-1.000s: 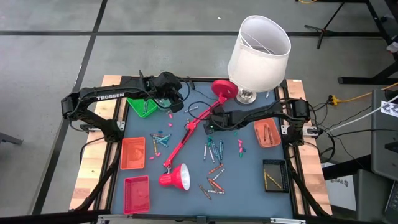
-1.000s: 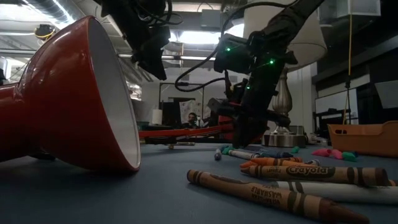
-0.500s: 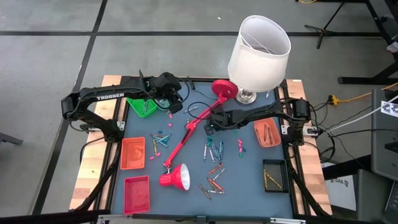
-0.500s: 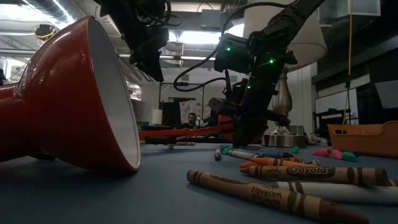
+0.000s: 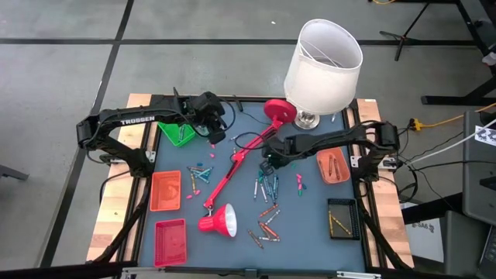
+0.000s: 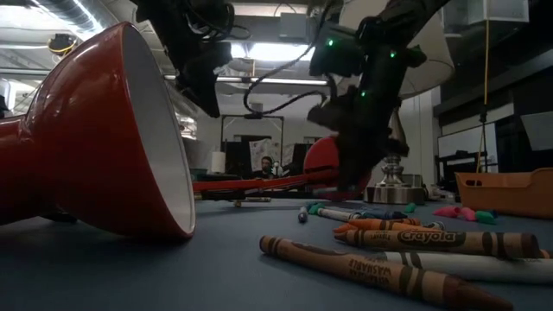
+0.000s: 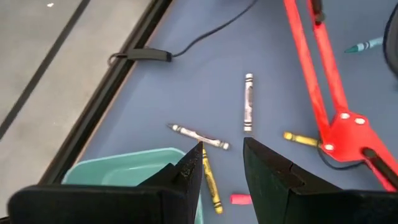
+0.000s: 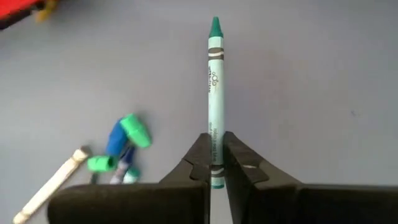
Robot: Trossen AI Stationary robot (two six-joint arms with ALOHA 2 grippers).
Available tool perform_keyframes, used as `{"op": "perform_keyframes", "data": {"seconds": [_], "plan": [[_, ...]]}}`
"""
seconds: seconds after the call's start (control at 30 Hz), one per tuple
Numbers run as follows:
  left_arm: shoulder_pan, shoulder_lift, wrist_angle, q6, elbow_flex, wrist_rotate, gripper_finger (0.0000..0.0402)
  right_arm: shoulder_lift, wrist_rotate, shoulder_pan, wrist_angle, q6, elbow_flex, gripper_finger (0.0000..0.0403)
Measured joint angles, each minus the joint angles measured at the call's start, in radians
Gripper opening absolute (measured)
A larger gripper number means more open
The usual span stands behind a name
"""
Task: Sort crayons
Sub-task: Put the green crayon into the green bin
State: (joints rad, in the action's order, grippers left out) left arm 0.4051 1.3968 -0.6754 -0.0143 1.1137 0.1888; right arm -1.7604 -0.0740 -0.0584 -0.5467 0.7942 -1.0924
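Crayons lie scattered on the blue table: a teal and green group (image 5: pixel 267 186), an orange and brown group (image 5: pixel 267 225), and some at the left (image 5: pixel 200 174). My right gripper (image 5: pixel 267 164) is at mid-table, shut on a teal crayon (image 8: pixel 215 81). My left gripper (image 5: pixel 215 136) hovers open and empty by the green tray (image 5: pixel 177 132). In the left wrist view its fingertips (image 7: pixel 221 149) stand above a yellow crayon (image 7: pixel 210 180) and a grey one (image 7: pixel 199 137) on the table. My right gripper pinches the teal crayon between its two fingers near its blunt end (image 8: pixel 215 127). The crayon's length runs on past the fingertips, its pointed tip (image 8: pixel 215 25) away from the gripper. The fingers come slanting down from the table's right. Whether the crayon is clear of the table I cannot tell.
A red desk lamp lies across the middle, with shade (image 5: pixel 219 221), long arm (image 5: pixel 232 174) and base (image 5: pixel 279 110). A white-shaded lamp (image 5: pixel 323 58) stands at the far edge. Other trays: orange-red (image 5: pixel 165 190), red (image 5: pixel 170 240), orange (image 5: pixel 333 165), black (image 5: pixel 342 218).
My right gripper has risen and shifted a little toward the table's right and near edges, and has closed further.
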Motion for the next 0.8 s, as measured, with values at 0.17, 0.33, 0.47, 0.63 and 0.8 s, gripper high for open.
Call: {"op": "perform_keyframes", "data": {"seconds": [0.17,0.33,0.47,0.63,0.8], "plan": [[-0.013,0.000,0.001,0.020,0.000,-0.055,0.0100,0.071,0.022,0.000,-0.007,-0.078,-0.002,0.0019],[-0.039,0.000,0.006,0.101,0.000,-0.122,0.0100,0.143,0.015,-0.001,0.014,-0.178,-0.002,0.0020],[-0.069,0.000,0.025,0.192,0.000,-0.158,0.0100,0.167,-0.008,-0.001,0.097,-0.280,-0.003,0.0020],[-0.114,0.000,0.045,0.262,0.000,-0.158,0.0100,0.168,-0.011,-0.001,0.245,-0.401,-0.003,0.0020],[-0.152,0.000,0.047,0.325,0.000,-0.158,0.0100,0.168,-0.011,-0.001,0.372,-0.516,-0.004,0.0021]]}}
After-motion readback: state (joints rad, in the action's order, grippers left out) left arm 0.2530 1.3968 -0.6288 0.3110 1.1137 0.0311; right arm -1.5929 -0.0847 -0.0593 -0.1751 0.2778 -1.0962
